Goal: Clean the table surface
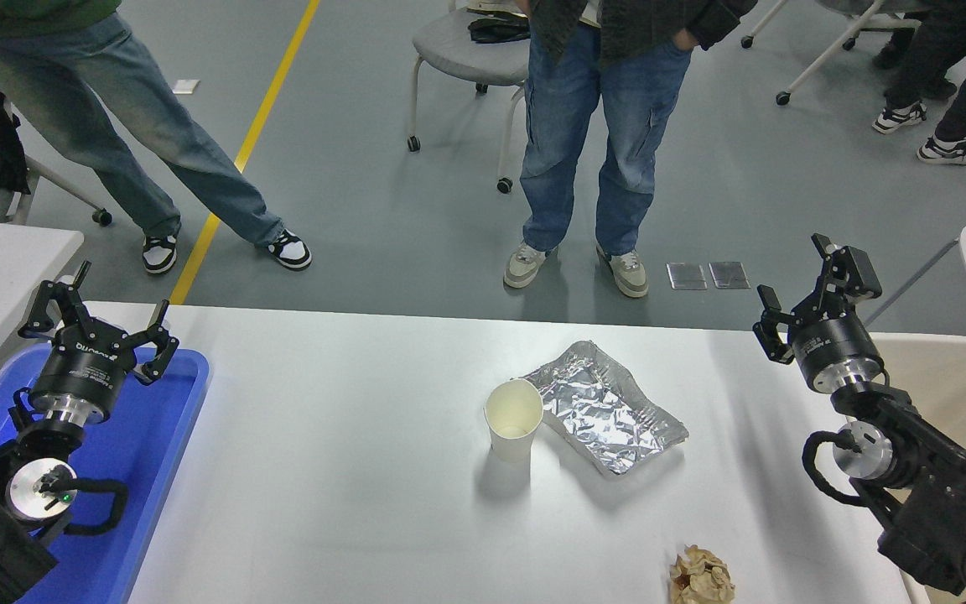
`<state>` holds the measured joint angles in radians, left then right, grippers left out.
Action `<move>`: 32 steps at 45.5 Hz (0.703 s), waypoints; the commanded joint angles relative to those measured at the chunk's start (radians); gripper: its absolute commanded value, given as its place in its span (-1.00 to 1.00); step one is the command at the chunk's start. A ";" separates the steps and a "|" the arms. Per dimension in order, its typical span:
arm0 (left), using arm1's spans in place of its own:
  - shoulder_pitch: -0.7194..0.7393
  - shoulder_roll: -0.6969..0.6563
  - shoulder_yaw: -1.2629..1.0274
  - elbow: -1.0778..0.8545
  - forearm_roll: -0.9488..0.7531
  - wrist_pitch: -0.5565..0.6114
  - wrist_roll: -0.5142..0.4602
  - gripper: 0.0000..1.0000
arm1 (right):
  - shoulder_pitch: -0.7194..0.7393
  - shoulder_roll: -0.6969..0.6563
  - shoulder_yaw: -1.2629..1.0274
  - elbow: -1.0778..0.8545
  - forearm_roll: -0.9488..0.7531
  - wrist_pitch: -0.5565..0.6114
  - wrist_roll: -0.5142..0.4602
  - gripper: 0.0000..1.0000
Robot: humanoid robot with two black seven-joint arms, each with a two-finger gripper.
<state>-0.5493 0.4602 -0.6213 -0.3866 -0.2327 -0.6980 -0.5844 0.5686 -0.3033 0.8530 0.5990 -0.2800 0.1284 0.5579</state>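
Three bits of trash sit on the white tabletop (324, 470): a paper cup (514, 429) touching a crumpled foil wrapper (605, 404) mid-table, plus a brown paper wad (701, 576) at the near edge. Left end effector (97, 323) hovers spread wide over a blue tray (160, 453); right end effector (802, 281) hangs open and empty past the far right edge, beside a beige bin (965, 386).

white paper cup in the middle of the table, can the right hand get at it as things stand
Probably yes. The upright white paper cup stands in the open, and the crumpled silver foil wrapper lies between it and the right hand, which hovers open at the table's right edge. Only the crumpled silver foil wrapper touches the cup's right side.
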 commanded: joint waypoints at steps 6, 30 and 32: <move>0.000 0.000 0.000 0.000 0.001 0.002 0.000 1.00 | -0.021 -0.013 0.003 0.022 -0.001 -0.006 0.011 1.00; 0.000 0.000 0.000 0.000 0.001 0.000 0.000 1.00 | 0.028 -0.011 -0.011 0.031 0.002 -0.004 -0.009 1.00; 0.000 0.000 0.000 0.000 0.001 0.000 0.000 1.00 | 0.028 -0.011 -0.006 0.033 0.004 -0.006 -0.016 1.00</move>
<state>-0.5490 0.4600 -0.6212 -0.3866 -0.2316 -0.6980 -0.5844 0.5859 -0.3143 0.8433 0.6246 -0.2806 0.1278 0.5605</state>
